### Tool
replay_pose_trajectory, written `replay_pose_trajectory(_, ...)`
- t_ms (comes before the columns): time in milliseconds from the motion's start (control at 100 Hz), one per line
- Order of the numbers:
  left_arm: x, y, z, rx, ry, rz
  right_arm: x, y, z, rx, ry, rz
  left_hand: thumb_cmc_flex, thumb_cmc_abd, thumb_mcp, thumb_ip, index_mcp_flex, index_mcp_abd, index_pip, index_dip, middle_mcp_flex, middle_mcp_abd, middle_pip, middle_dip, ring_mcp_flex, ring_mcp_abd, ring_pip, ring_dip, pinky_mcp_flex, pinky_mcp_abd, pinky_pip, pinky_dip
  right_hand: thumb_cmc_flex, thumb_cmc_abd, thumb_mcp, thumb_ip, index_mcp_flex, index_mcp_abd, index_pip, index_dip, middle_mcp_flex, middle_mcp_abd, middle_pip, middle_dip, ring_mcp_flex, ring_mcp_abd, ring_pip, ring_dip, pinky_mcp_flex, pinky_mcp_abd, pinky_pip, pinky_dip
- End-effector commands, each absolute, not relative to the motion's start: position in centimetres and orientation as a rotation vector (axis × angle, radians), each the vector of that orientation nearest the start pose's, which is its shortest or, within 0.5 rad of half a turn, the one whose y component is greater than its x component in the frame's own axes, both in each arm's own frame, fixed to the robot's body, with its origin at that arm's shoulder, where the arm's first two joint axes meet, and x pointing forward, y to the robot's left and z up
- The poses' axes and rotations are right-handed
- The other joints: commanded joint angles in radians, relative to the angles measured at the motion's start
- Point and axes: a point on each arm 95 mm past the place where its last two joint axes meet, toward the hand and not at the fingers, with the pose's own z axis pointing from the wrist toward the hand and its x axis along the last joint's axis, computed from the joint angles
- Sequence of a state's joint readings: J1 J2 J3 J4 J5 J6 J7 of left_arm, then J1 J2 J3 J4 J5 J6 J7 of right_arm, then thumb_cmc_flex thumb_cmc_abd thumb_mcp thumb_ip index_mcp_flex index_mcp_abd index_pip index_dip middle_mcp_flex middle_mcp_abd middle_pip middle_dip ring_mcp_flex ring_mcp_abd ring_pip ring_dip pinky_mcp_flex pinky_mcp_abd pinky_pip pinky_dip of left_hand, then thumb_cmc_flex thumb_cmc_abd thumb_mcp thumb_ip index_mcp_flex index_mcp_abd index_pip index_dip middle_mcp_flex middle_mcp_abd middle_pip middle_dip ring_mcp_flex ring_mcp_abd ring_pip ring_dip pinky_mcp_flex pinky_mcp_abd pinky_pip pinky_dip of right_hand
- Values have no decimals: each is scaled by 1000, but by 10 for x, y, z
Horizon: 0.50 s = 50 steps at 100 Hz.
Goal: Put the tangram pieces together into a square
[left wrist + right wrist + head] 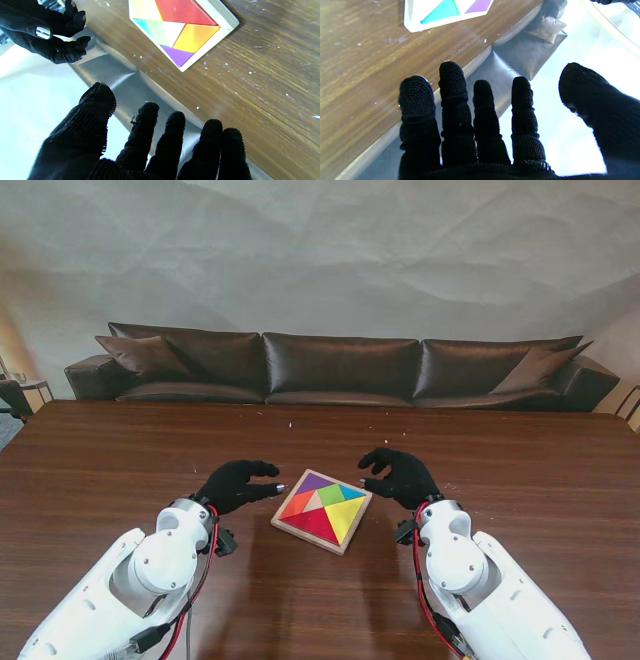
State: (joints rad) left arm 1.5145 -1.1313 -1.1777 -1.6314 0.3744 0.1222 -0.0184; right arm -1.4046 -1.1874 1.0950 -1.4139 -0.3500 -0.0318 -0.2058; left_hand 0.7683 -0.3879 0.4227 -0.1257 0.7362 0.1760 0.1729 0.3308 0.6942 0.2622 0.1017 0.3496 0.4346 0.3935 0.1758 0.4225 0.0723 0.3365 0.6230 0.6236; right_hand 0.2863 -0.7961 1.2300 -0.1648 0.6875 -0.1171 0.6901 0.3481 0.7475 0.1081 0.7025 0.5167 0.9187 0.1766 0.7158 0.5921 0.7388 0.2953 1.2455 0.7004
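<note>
Tangram pieces point(322, 508) fill pale wooden tray point(342, 544) as complete square, turned diamond-wise on table point(100, 480), centred between hands; left hand point(236, 484) and right hand point(401, 475) flank it about equally near, fingers spread, grasping nothing; assembly judged finished

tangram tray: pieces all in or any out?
All in, as far as visible. The tray shows a full coloured square with no gaps, and no loose pieces on the table. Both robot hands are empty.
</note>
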Motion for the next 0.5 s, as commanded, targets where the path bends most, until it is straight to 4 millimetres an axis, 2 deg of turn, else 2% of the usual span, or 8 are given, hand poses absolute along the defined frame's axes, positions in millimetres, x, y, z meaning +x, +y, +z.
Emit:
replay_pose_trajectory(0,405,-24,-311,-1853,1163,-1818,433,34,-329,-2175,-1219,-2454,-37,-35,-23,43,-33,-22,-17,-9,-33,-25,-11,-22,-27,-16,-32,-25,-11,-38,-59,-21,-32,-46,-14,-21,-49,-38,-8,-7,-45,-38,-6,-16,-40,10,-27,-15,-309,26,-35,26)
replay_pose_trajectory(180,388,-19,-308,-1848,1104,-1913,414,26,-320,-2149,-1134,-2505,-40,-48,-28,45,-70,-23,-32,-18,-81,-38,-21,-50,-73,-30,-63,-61,-6,-50,-206,-55,-39,-83,-19,-26,-66,-48,-12,-2,-77,-56,-35,-29,-101,18,-151,-70,-354,58,-151,2)
replay_pose_trajectory(320,376,-17,-308,-1832,1071,-1978,399,19,-319,-2101,-1082,-2540,-37,-54,-27,46,-88,-20,-37,-22,-98,-44,-21,-61,-91,-39,-71,-78,24,-50,-335,-45,-46,-95,-22,-28,-69,-53,-16,1,-91,-58,-72,-59,-127,24,-214,-98,-385,61,-220,-18)
replay_pose_trajectory(490,362,-14,-308,-1789,1037,-2045,385,13,-316,-2046,-1028,-2591,-39,-56,-26,46,-94,-21,-38,-23,-105,-48,-23,-62,-94,-41,-72,-81,19,-50,-362,-31,-49,-98,-17,-28,-53,-47,-14,3,-78,-58,-72,-64,-118,25,-222,-101,-387,57,-233,-21)
